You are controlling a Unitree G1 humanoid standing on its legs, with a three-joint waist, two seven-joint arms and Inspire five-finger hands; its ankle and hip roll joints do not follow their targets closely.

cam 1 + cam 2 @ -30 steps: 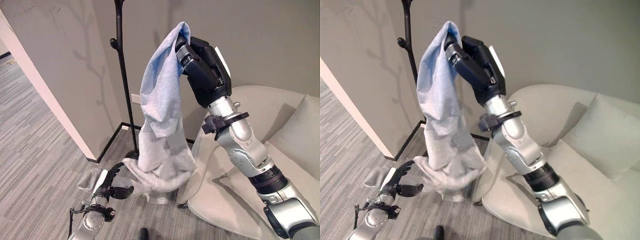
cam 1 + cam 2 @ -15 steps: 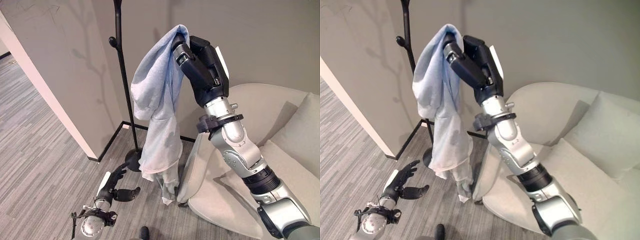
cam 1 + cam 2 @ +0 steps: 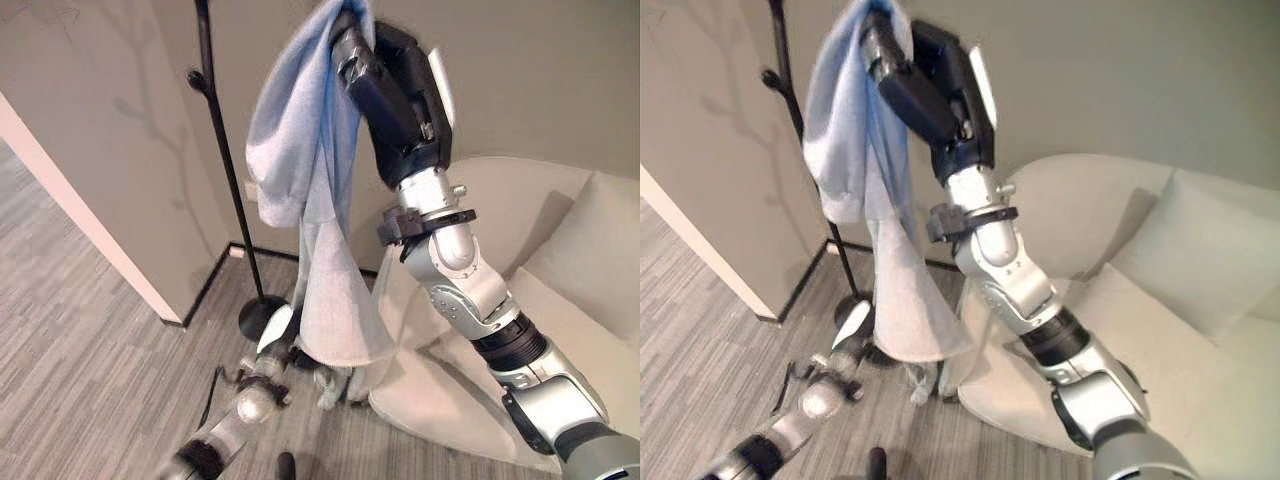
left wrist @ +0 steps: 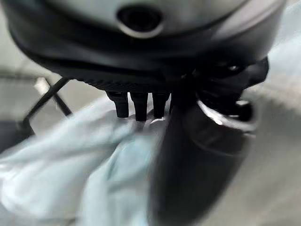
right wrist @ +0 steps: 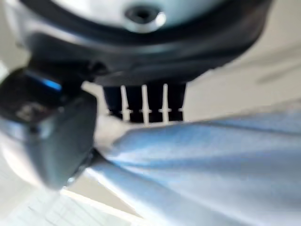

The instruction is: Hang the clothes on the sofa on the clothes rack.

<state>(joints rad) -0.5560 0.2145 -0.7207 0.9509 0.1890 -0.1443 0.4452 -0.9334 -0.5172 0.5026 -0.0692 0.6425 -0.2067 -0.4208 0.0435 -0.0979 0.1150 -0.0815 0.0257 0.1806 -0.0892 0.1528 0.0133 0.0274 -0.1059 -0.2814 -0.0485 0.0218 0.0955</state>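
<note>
Left eye view: the right hand (image 3: 385, 85) is up high, fingers curled tight around the top of the light blue garment (image 3: 310, 190), which drapes down in long folds just beside the black clothes rack (image 3: 222, 160), apart from its pole. The garment's lower hem hangs close to the front edge of the cream sofa (image 3: 560, 290). Down low near the rack's round base, the left hand (image 3: 272, 345) reaches the hem; whether its fingers grip the cloth, I cannot tell.
</note>
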